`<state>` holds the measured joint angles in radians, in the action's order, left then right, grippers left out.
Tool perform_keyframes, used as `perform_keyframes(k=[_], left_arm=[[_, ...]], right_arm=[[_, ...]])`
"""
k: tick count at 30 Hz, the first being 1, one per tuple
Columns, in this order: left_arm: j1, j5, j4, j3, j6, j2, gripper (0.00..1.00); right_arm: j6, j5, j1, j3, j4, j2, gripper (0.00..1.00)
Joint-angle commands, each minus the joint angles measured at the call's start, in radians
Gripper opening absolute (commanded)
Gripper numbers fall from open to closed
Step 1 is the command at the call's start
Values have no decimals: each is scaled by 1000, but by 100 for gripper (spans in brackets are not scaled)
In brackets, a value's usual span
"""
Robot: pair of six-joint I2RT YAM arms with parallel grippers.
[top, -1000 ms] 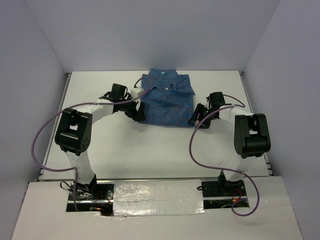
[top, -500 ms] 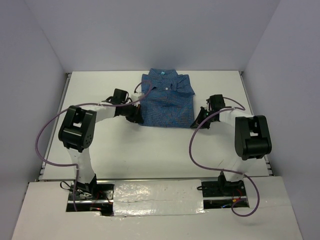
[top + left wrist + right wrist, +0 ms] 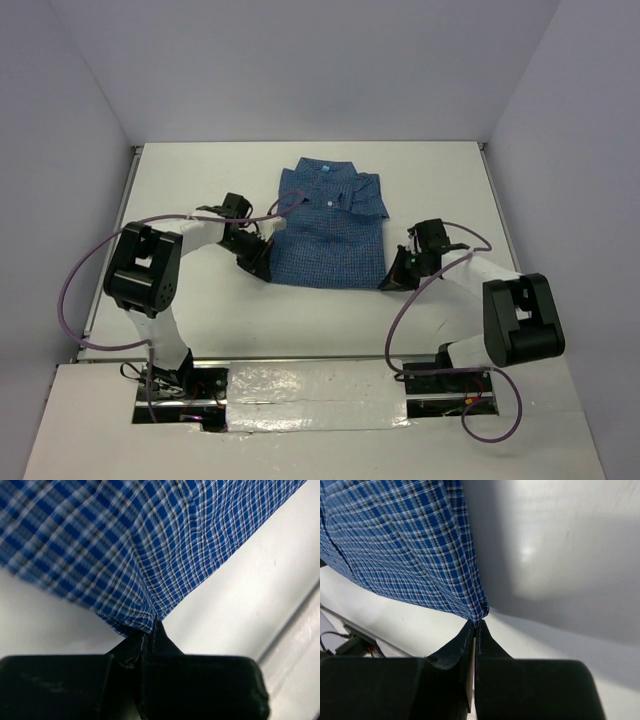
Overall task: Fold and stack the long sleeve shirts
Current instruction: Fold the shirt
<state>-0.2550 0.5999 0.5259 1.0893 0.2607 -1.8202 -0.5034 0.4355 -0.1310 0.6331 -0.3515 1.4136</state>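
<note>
1. Left end effector (image 3: 260, 266): fingers pressed together, clamped on the near-left hem corner of the shirt (image 3: 330, 225). Its wrist view shows the cloth pinched right at the tips.
2. Right end effector (image 3: 392, 280): also together, clamped on the near-right hem corner. Only a small bite of cloth is held.
3. The shirt lies on the table (image 3: 190, 190) between the two end effectors and stretches away from them. Its collar (image 3: 338, 172) is at the end farthest from both.
4. Step in hand, as I read it: drag the shirt by its hem corners along the table toward the arm bases.
   - Pull both corners together, at equal height.
   - Keep the hem lightly taut between them so the middle does not sag.
   - Pull it straight toward the arm bases, low over the table, then let go.
   - Open only once the cloth rests flat.
5. Risk: both bites sit at the very corners, so a sharp pull could slip one free. Go slowly.
6. Look of the shirt:
   - Blue fine check, button-up, with small white buttons (image 3: 330, 204) down the middle and a turquoise neck label (image 3: 325, 168).
   - The sleeves seem tucked in, and the outline is a rough rectangle, slightly skewed.
   - The cloth looks thin and limp, likely to drape.
7. Only one shirt in view, and nothing stacked yet.
</note>
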Motion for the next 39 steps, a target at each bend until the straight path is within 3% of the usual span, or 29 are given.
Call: perform_keyframes(k=[1, 3, 4, 6, 8, 10, 13, 14, 17, 19, 21, 24, 28, 34, 39], left_arm=[[-19, -49, 121, -35, 60, 70, 0], [-39, -32, 134, -35, 58, 84, 9], [-47, -31, 163, -32, 61, 94, 20], [-58, -25, 200, -22, 92, 108, 31], [-58, -37, 288, -2, 132, 130, 57], [-49, -63, 388, 38, 234, 137, 65], [3, -101, 574, 205, 330, 130, 67], [17, -118, 571, 315, 295, 130, 67], [17, -42, 432, 446, 192, 142, 66], [-1, 17, 318, 437, 123, 134, 64], [-33, 2, 123, 361, -3, 116, 61], [-58, 9, -27, 258, -112, 92, 58], [-69, -1, -121, 146, -153, 79, 59], [-108, -169, -213, 60, -114, 0, 60], [-127, -221, -248, 26, -104, -42, 61]], right_arm=[[-9, -37, -18, -41, -53, -53, 0], [-26, -40, -25, -50, -87, -76, 6], [-30, -62, -25, -47, -105, -88, 17], [-24, -99, -21, -12, -162, -128, 44], [-15, -164, -16, 64, -227, -165, 60], [8, -205, -16, 131, -263, -195, 62], [40, -291, -28, 267, -310, -222, 52], [45, -311, -42, 313, -297, -229, 37], [26, -272, -152, 339, -171, -213, 8], [-13, -181, -223, 338, -31, -129, 0], [-61, -36, -248, 330, 78, -58, 0], [-161, 78, -275, 330, 304, 101, 0], [-198, 83, -282, 407, 445, 246, 0], [-222, 6, -230, 626, 479, 516, 0], [-234, -21, -174, 867, 327, 752, 0]])
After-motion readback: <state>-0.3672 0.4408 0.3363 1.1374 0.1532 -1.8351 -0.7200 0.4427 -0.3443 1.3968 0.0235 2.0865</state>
